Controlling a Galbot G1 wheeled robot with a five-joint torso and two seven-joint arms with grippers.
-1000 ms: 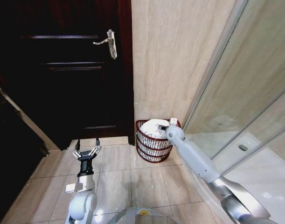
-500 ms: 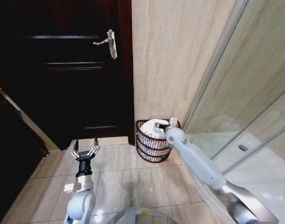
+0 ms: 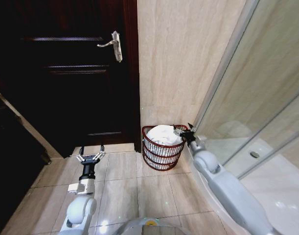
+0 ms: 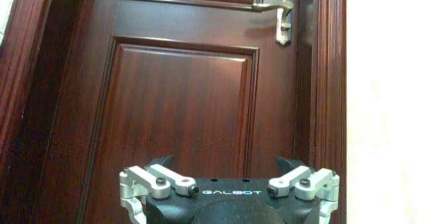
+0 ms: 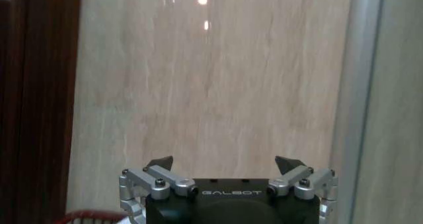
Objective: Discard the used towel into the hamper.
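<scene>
The hamper (image 3: 159,156), a small dark red open-weave basket, stands on the floor in the corner between the door frame and the tiled wall. The white used towel (image 3: 164,133) lies bunched inside it, rising above the rim. My right gripper (image 3: 186,129) hovers open just beside the hamper's right rim, holding nothing. In the right wrist view the open right gripper (image 5: 225,162) faces the tiled wall, with a bit of the hamper's red rim (image 5: 92,215) at the edge. My left gripper (image 3: 91,151) is open and empty, low over the floor, left of the hamper. The left wrist view has that gripper (image 4: 226,162) facing the door.
A dark wooden door (image 3: 71,73) with a metal handle (image 3: 113,45) stands shut at the left. A glass shower partition (image 3: 247,112) runs along the right, close to my right arm. Beige floor tiles (image 3: 125,186) lie open between the arms.
My right gripper has pulled back from over the hamper to its right side, and the arm has swung right. The towel stays in the hamper. The left arm has barely shifted.
</scene>
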